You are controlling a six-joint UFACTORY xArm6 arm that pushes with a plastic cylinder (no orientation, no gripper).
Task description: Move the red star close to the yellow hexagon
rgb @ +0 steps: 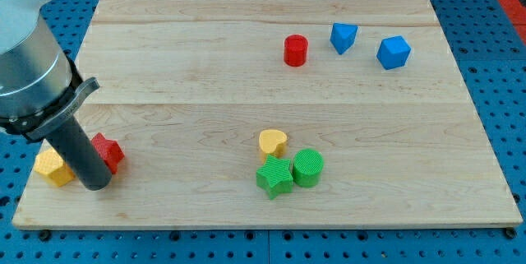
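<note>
At the view's bottom left corner of the wooden board [246,67], my tip [95,183] stood between the red star [108,151] and the yellow hexagon [52,166]. It touched the star on its left side, and the hexagon was just beside it. This arm had no jaws, only the dark rod. Near the bottom middle, a yellow heart [273,142], a green star [274,176] and a green cylinder [308,167] were grouped closely. A red cylinder [296,50] and two blue blocks [343,37] [394,52] lay at the top right.

tip [95,183] lower left of frame, between hexagon [53,167] on its left and star [107,152] on its right, touching only the star.
</note>
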